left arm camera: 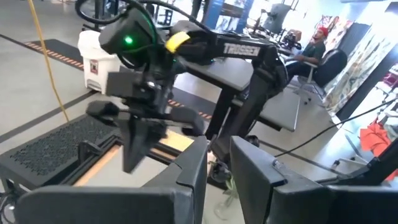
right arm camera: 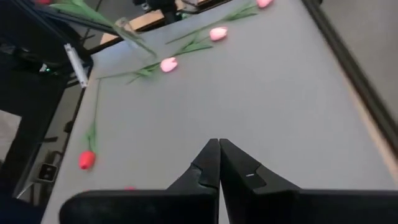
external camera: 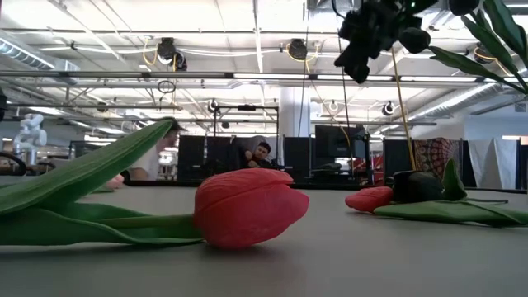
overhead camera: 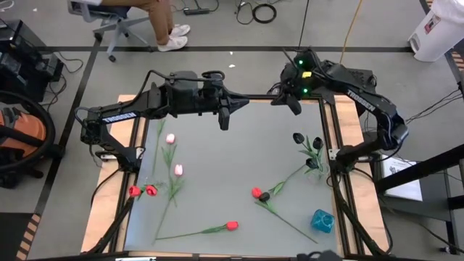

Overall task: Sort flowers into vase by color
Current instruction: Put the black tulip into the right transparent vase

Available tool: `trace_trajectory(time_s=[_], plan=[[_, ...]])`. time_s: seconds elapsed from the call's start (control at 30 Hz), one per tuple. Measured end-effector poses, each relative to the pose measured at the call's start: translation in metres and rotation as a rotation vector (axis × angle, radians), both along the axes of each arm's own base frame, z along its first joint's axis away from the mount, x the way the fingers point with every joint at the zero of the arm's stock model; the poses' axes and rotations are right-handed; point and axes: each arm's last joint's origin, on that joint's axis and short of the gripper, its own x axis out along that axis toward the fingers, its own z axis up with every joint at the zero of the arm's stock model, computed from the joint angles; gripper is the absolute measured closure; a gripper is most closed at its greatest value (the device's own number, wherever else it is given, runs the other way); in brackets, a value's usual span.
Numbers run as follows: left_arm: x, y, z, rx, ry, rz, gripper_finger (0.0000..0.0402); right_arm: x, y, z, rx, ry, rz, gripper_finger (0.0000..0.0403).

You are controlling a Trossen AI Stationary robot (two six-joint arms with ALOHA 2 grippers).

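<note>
Flowers lie scattered on the grey table (overhead camera: 232,159): two pink ones (overhead camera: 170,138) (overhead camera: 178,170) at the left, two red heads (overhead camera: 143,191) near the left edge, a red one (overhead camera: 232,225) (external camera: 247,206) at the near edge, and a red and a black head together (overhead camera: 260,194) in the middle. Black-headed flowers (overhead camera: 308,148) (external camera: 412,37) cluster at the right edge, and the low view shows them high above the table. A small blue vase (overhead camera: 322,221) stands at the near right. My left gripper (overhead camera: 225,122) (left arm camera: 219,158) hovers open over the far middle. My right gripper (overhead camera: 293,107) (right arm camera: 219,146) (external camera: 357,73) hangs shut and holds nothing, at the far right.
A wooden border (overhead camera: 134,145) and dark rails (overhead camera: 337,188) frame the table. A person sits on a chair (overhead camera: 116,18) beyond the far edge. An orange vacuum (overhead camera: 22,141) stands at the left and a white bin (overhead camera: 435,29) at the far right. People sit in the room behind (external camera: 260,153).
</note>
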Motion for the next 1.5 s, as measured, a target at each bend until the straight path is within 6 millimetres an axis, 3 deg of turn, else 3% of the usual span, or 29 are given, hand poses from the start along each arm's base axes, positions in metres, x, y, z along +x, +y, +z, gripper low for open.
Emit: trace_trajectory(time_s=[0.37,0.8,1.2,1.5], plan=[[0.0,-0.002,0.0,-0.018,-0.002,0.002,0.0324,0.008,-0.046,-0.048,0.07,0.048,0.012,0.0403],[0.0,-0.003,0.0,-0.023,0.0,-0.012,0.0324,0.033,-0.07,-0.101,0.199,0.051,0.071,0.0403],[0.001,-0.007,-0.001,-0.023,0.006,-0.025,0.0324,0.042,-0.08,-0.114,0.24,0.008,0.062,0.0403],[0.001,-0.007,-0.001,-0.021,0.008,-0.025,0.0324,0.045,-0.067,-0.121,0.244,0.058,0.143,0.0403]])
